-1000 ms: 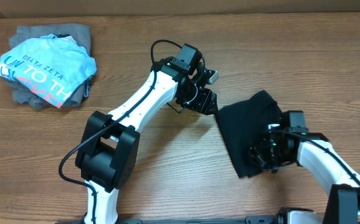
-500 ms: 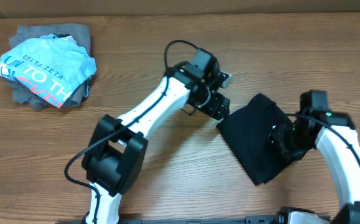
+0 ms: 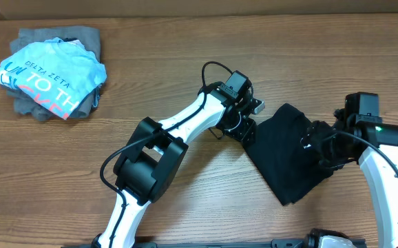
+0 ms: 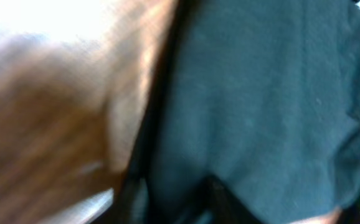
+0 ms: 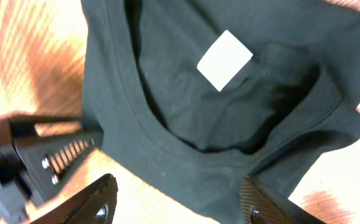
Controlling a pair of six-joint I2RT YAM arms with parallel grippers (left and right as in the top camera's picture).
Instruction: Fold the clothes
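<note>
A: From overhead, where is the shirt?

B: The plain black short-sleeved T-shirt of soft fabric [image 3: 287, 155] lies bunched into a tilted oblong on the brown wooden table [image 3: 185, 207], right of the middle. The left tool [image 3: 248, 131] is at its upper left edge, against the cloth. The right tool [image 3: 321, 148] hangs over its right side.

A: Anything else up there?

B: In the far left corner, well apart, a light blue printed shirt [image 3: 51, 72] lies crumpled on a grey garment [image 3: 89, 38].

A: And the left wrist view?

B: Badly blurred. Dark fabric fills the middle and right, wood grain the left. There are dark shapes along the bottom edge, too smeared to make out. I cannot tell how far the left tool stands open, or whether it has any cloth.

A: The right wrist view?

B: Sharper. The T-shirt's neck opening faces the camera, with a small square white label [image 5: 225, 60] inside the collar. The right tool's two fingers stand wide apart at the bottom edge, above the cloth, with nothing between them, so it holds nothing. At the left, a black ridged finger of the left tool lies low on the table against the shirt's edge.
</note>
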